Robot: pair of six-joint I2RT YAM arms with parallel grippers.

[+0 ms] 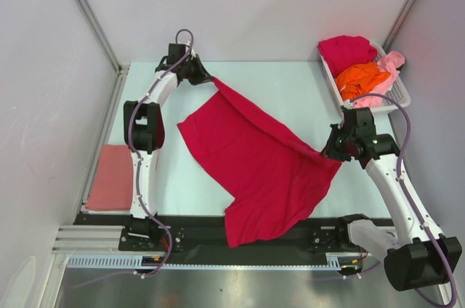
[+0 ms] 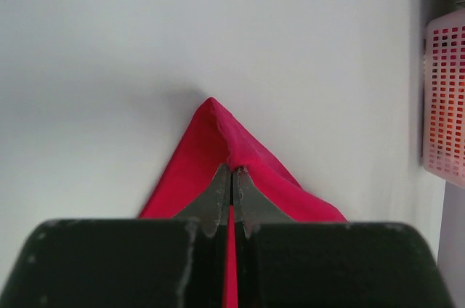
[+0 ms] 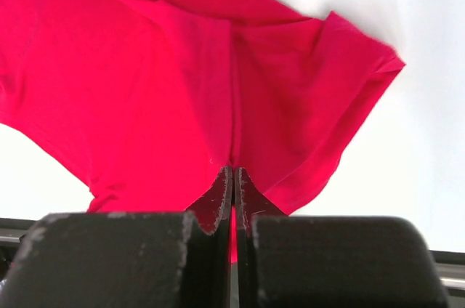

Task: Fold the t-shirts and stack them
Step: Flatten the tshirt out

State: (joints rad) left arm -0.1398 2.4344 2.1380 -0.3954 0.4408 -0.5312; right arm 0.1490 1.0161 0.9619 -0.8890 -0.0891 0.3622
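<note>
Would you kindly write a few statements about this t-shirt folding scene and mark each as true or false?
1. The left end effector and the right end effector are both shut on the crimson t-shirt. True.
2. The white basket is empty. False: it holds an orange t-shirt along with red and light pink cloth.
3. The salmon pink t-shirt lies flat at the left edge of the table, apart from the crimson t-shirt. True.
4. The crimson t-shirt lies folded into a small neat square. False: it is spread out between the two end effectors, and part of it reaches over the table's near edge.
</note>
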